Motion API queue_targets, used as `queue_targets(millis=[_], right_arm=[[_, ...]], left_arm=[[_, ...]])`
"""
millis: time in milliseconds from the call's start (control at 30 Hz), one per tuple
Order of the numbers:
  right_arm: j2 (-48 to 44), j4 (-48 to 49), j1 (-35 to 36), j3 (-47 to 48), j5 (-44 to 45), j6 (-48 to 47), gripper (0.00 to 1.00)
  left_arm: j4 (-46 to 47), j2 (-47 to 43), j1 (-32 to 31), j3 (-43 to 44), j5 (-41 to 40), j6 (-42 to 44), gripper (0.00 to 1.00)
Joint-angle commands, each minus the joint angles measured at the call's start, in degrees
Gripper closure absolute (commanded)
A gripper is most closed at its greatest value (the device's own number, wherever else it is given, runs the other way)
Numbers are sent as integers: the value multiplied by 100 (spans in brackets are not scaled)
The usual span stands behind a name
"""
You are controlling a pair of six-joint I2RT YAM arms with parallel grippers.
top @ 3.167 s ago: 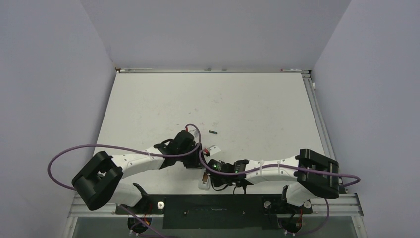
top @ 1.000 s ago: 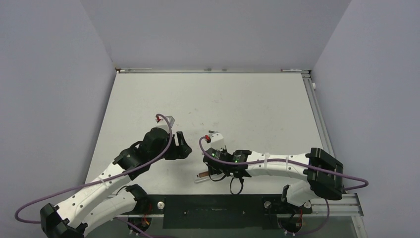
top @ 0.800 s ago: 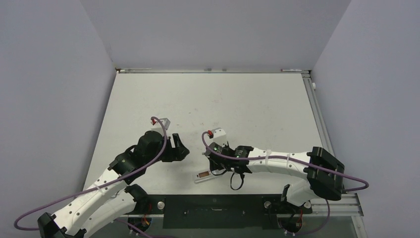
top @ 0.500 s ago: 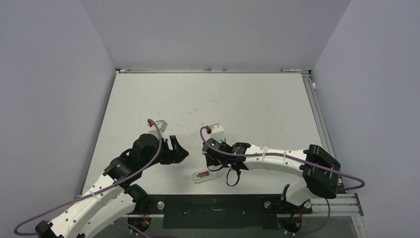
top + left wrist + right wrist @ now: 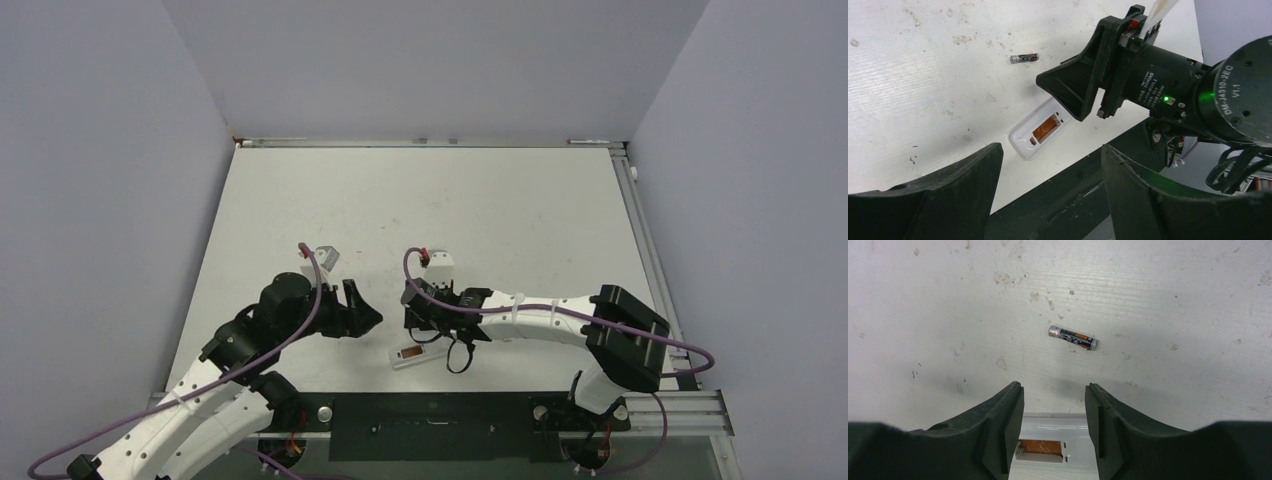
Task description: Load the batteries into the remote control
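Top view: remote control [image 5: 412,356] at lower centre, back up, brownish recess exposed; left gripper [image 5: 366,308] to its upper left, right gripper [image 5: 413,322] just above it.
Left wrist: jaws wide apart, empty; battery [image 5: 1024,58] at upper centre, apart from remote control [image 5: 1040,134].
Right wrist: jaws parted, nothing held; remote control [image 5: 1073,432] at bottom centre, battery [image 5: 1073,337] mid-frame.

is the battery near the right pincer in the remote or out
Out: the battery lies flat on the table, apart from the remote control, whose brownish recess faces up.
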Motion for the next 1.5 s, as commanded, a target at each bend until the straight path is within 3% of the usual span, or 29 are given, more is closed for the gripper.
queue_targets(millis=[0, 667, 1467], right_arm=[[110, 340, -52, 65, 387, 705, 52], [632, -349, -13, 410, 1100, 3165, 50], [1300, -1039, 23, 1085, 1282, 4013, 56]], left_arm=[[-6, -6, 33, 360, 292, 254, 31], [113, -82, 50, 364, 528, 541, 23], [84, -373, -338, 343, 400, 528, 20]])
